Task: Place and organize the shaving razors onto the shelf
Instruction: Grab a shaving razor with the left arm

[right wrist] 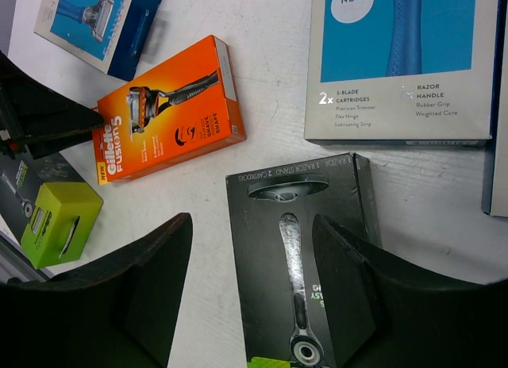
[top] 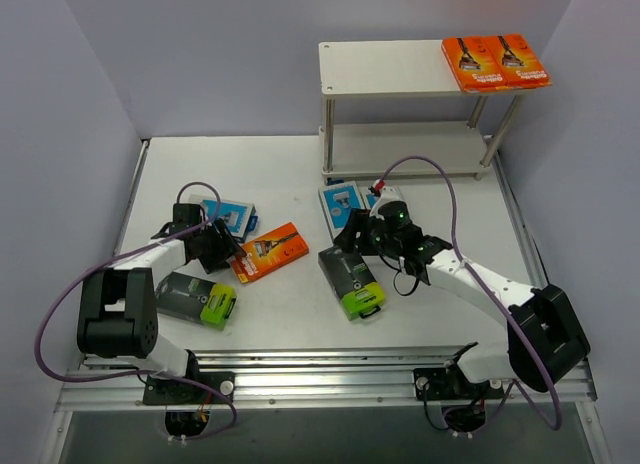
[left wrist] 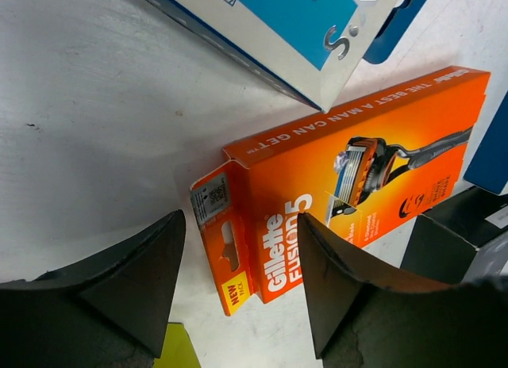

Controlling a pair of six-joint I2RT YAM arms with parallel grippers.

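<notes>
- Shelf (top: pixel 390 69): I see it at the far right of the table (top: pixel 290 174), both boards level.
- Two orange packs (top: pixel 496 62): they lie flat and side by side on the right end of the top board, touching, with their long axes running front to back.
- Orange pack on the table (top: pixel 269 252): it lies flat, left of centre. Its long axis runs on a diagonal from near-left to far-right, and the hang-tab end points at the left arm.
- Light blue pack (top: pixel 228 214): it sits just beyond that orange one and crowds its far-left side.
- Left black pack (top: pixel 196 298): it lies near the left arm's base, roughly crosswise, with the lime end to the right.
- Light blue packs by the shelf (top: pixel 343 206): they lie flat in front of the lower board, and the right arm partly covers one of them.
- Right black pack (top: pixel 351 280): it lies at the centre, with its long axis running far-left to near-right and the lime end towards me.
- Left gripper (left wrist: pixel 240 217): the arm is folded low over the table. The fingers are spread on either side of the orange pack's tab end, and bare table shows beside one finger, so I count nothing as gripped.
- Right gripper (right wrist: pixel 252 221): the arm reaches inward to the left and the wrist points slantwise. The fingers are parted over the black pack's far end, with table visible between one finger and the pack, so nothing is grasped.
</notes>
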